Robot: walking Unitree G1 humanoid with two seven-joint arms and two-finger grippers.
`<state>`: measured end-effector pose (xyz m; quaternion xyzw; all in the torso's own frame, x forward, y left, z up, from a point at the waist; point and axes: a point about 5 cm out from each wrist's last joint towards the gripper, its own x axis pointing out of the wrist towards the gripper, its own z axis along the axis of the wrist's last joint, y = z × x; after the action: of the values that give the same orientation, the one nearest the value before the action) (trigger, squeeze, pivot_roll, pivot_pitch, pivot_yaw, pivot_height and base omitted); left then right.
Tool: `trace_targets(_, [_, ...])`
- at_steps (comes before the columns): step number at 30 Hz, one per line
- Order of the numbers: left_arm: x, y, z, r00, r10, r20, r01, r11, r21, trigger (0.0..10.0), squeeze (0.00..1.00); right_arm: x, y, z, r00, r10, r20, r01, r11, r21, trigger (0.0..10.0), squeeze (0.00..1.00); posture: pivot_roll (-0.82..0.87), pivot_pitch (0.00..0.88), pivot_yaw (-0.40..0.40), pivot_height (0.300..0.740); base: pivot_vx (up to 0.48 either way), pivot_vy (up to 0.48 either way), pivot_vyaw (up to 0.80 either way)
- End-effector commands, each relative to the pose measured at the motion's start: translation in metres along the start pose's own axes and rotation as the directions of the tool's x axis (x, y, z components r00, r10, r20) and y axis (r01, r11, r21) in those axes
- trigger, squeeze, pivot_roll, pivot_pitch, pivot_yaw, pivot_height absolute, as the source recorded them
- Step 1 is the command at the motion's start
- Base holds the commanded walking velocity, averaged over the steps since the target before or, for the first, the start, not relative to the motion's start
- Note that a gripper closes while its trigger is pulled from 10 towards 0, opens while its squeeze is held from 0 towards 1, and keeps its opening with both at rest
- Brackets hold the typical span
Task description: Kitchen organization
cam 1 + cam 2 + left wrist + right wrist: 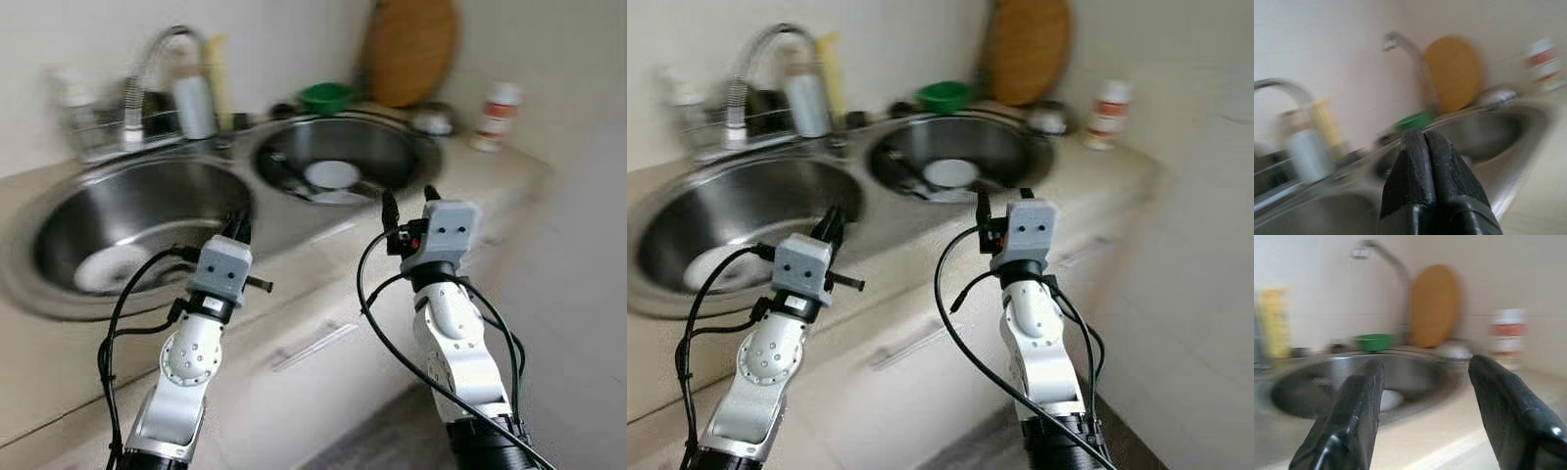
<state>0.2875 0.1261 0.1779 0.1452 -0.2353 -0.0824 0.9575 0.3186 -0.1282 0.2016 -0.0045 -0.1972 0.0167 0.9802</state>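
Behind sinks [137, 211]: green bowl [327, 96], round board [409, 49]

- Double sink [147, 211]: stainless steel, brushed w/ soft sheen.
- Tap [147, 69]: shiny chrome metal.
- Counter [500, 166]: smooth matt beige, stone-like.
- Round board [409, 49] vs wall: wood, matt brown.
- Green bowl [328, 96]: glossy plastic.
- Plate [333, 176] in right basin: white, glossy, ceramic-looking.
- Left fingers [1422, 181]: black, matt, fine-grained rubbery texture.
- Right fingers [1359, 406]: same black matt finish.
- Arms [191, 357]: smooth silver metal, satin; grey plastic wrist housings.
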Motion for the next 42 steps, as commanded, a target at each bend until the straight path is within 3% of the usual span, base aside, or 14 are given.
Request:
trace_targets(1, [-0.002, 0.003, 0.000, 1.000, -0.001, 0.006, 0.001, 1.000, 0.015, 10.0, 0.00, 0.000, 0.002, 0.003, 1.000, -0.002, 0.016, 0.002, 1.000, 0.015, 10.0, 0.00, -0.07, 0.000, 0.037, 0.740, 0.000, 0.000, -0.80])
trace_targets(18, [-0.004, 0.001, -0.005, 1.000, -0.015, -0.011, 0.015, 1.000, 0.024, 10.0, 0.00, -0.001, 0.001, -0.004, 1.000, -0.018, -0.019, 0.018, 1.000, 0.016, 10.0, 0.00, -0.07, 0.000, 0.044, 0.740, 0.000, 0.000, -0.80])
trace_targets(36, [-0.021, -0.008, -0.037, 0.982, -0.059, -0.177, 0.068, 0.997, 0.043, 10.0, 0.00, -0.006, -0.029, -0.039, 0.948, -0.208, -0.240, 0.211, 0.977, -0.013, 10.0, 0.00, -0.07, 0.000, 0.039, 0.740, 0.000, 0.000, -0.62])
trace_targets(40, [-0.024, -0.009, -0.041, 0.979, -0.068, -0.191, 0.078, 0.996, 0.047, 10.0, 0.00, -0.009, -0.029, -0.048, 0.940, -0.193, -0.280, 0.187, 0.981, -0.050, 10.0, 0.00, -0.08, 0.000, 0.038, 0.740, 0.000, 0.000, -0.80])
trace_targets(42, [-0.027, -0.011, -0.047, 0.972, -0.078, -0.220, 0.090, 0.995, 0.047, 10.0, 0.00, -0.016, -0.025, -0.063, 0.923, -0.136, -0.360, 0.112, 0.990, -0.086, 10.0, 0.00, -0.08, 0.000, 0.036, 0.740, 0.000, -0.480, -0.80])
